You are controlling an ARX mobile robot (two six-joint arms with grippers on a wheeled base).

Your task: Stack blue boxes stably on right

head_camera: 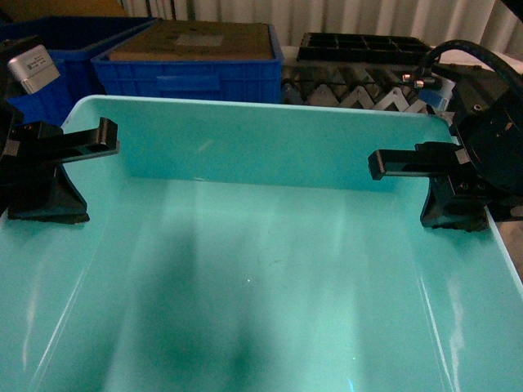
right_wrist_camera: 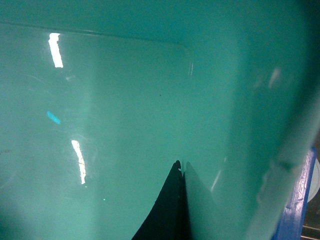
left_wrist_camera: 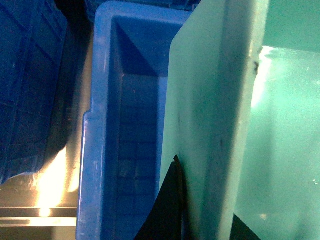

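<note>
A light turquoise blue box [head_camera: 261, 269] fills most of the head view, held close under the camera with its plain inside facing up. My left gripper [head_camera: 51, 194] is shut on its left wall and my right gripper [head_camera: 453, 204] is shut on its right wall. In the left wrist view the box wall [left_wrist_camera: 220, 100] runs between two black fingers [left_wrist_camera: 170, 205] of my left gripper [left_wrist_camera: 207, 200]. Seen from the right wrist, one black finger [right_wrist_camera: 167, 210] of my right gripper [right_wrist_camera: 182, 167] presses the box wall [right_wrist_camera: 225, 125] from inside; the other shows only as a shadow through the plastic.
A dark blue ribbed crate [left_wrist_camera: 130, 125] lies open below the box's left side. Behind the box stand a dark blue crate [head_camera: 196, 77] holding a brown cardboard box [head_camera: 196, 41], another dark blue crate [head_camera: 65, 41] and a black tray [head_camera: 359, 47]. A blue rim [right_wrist_camera: 300, 200] shows at lower right.
</note>
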